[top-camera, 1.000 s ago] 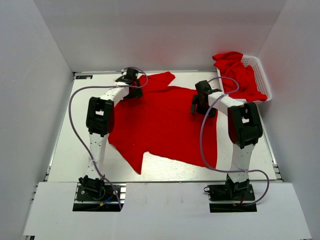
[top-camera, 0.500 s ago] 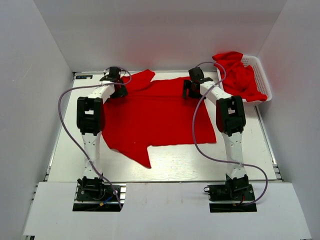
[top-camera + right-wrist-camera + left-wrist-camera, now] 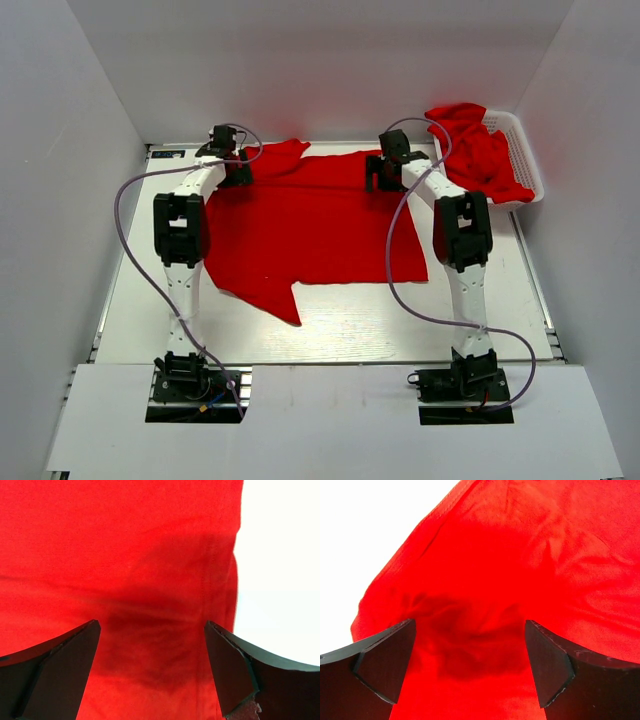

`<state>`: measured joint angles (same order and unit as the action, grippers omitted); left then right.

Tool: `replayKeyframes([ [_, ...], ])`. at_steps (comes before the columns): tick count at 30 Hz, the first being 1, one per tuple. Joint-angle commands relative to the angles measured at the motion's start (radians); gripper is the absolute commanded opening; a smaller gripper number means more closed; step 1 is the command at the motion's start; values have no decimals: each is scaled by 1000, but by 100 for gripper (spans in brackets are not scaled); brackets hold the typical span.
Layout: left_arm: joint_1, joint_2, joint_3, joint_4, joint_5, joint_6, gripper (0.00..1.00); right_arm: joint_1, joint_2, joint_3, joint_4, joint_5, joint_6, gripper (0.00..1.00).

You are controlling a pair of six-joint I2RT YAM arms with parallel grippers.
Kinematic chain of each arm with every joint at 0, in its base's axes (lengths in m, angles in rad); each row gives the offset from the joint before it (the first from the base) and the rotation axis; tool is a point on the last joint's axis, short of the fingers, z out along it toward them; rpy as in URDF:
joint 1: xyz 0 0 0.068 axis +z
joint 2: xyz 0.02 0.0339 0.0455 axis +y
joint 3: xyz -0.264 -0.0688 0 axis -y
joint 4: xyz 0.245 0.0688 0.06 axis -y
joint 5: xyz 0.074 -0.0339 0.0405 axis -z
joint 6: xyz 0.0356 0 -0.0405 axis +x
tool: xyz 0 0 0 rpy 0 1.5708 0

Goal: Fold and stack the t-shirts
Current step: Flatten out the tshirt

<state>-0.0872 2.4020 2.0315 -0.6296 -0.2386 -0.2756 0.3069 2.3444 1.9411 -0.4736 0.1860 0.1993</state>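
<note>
One red t-shirt (image 3: 310, 225) lies spread on the table, a sleeve pointing at the near edge. More red t-shirts (image 3: 478, 150) are heaped in the white basket (image 3: 527, 160) at the back right. My left gripper (image 3: 237, 172) hovers over the spread shirt's far left part, beside its other sleeve. In the left wrist view my left gripper (image 3: 467, 665) is open, with cloth (image 3: 485, 580) below and nothing between the fingers. My right gripper (image 3: 378, 178) is over the far right part. In the right wrist view my right gripper (image 3: 150, 670) is open too, just left of a stitched edge of the shirt (image 3: 220, 580).
White walls close in the table at the back and both sides. The bare white tabletop (image 3: 350, 325) shows in front of the shirt. Purple cables loop down from both arms to their bases at the near edge.
Both arms have reached farther toward the back of the table. The shirt has shifted back with them and lies squarer than a second ago.
</note>
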Motion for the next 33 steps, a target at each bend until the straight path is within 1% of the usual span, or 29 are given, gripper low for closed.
replayKeyframes([
  [1, 6, -185, 26, -54, 21, 50, 100, -2, -167, 6, 0, -23, -27, 90],
  [2, 6, -207, 35, -100, 12, 50, 100, 1, -219, -4, -3, -26, -24, 90],
  [4, -6, -262, 7, -131, -2, 50, 100, 4, -258, -68, -3, -37, -12, 90],
  [5, -6, -329, -43, -131, -27, 50, 100, 5, -279, -89, -2, -33, -6, 90],
  [6, -19, -364, -75, -145, -27, 50, 100, 8, -342, -134, 4, -28, 14, 90],
  [7, -19, -400, -111, -156, 2, 50, 100, 9, -364, -184, 6, -22, 29, 90],
  [8, -28, -475, -191, -156, 46, 20, 100, 9, -384, -214, 4, -20, 41, 90],
  [9, -40, -516, -242, -165, 47, 19, 100, 12, -457, -243, 3, 6, 63, 90],
  [10, -52, -562, -357, -151, 47, 3, 100, 14, -480, -334, 0, 12, 72, 90],
  [11, -81, -654, -419, -118, 76, 3, 100, 18, -563, -406, -3, 26, 107, 90],
  [12, -98, -655, -474, -117, 97, 3, 100, 20, -592, -407, -5, 29, 121, 90],
  [13, -118, -741, -575, -90, 132, 3, 100, 18, -618, -507, -2, 32, 135, 90],
  [14, -141, -785, -617, -90, 148, -16, 100, 23, -705, -548, -5, 35, 149, 90],
  [15, -166, -823, -655, -76, 165, -25, 100, 26, -736, -614, -7, 36, 188, 90],
  [16, -222, -898, -725, -62, 186, -36, 100, 31, -763, -690, -5, 44, 204, 90],
  [17, -253, -932, -758, -62, 197, -46, 100, 32, -852, -726, -3, 49, 216, 90],
  [18, -284, -963, -790, -53, 197, -63, 100, 34, -882, -790, -7, 68, 251, 90],
  [19, -348, -990, -848, -53, 187, -74, 100, 32, -908, -853, -10, 79, 262, 90],
  [20, -379, -1035, -878, -64, 186, -83, 100, 31, -984, -882, -16, 92, 281, 90],
  [22, -439, -1064, -966, -64, 200, -132, 100, 27, -1028, -979, -33, 121, 319, 90],
  [23, -501, -1064, -994, -64, 214, -148, 100, 24, -1084, -999, -37, 121, 330, 90],
  [24, -535, -1075, -1016, -64, 214, -187, 100, 23, -1100, -1034, -39, 113, 348, 90],
  [25, -599, -1075, -1052, -64, 214, -204, 100, 26, -1128, -1065, -40, 122, 354, 90],
  [29, -713, -1066, -1074, -114, 177, -286, 100, 20, -1180, -1128, -37, 150, 405, 90],
  [33, -786, -1034, -1074, -143, 138, -352, 100, 20, -1166, -1142, -11, 142, 370, 90],
])
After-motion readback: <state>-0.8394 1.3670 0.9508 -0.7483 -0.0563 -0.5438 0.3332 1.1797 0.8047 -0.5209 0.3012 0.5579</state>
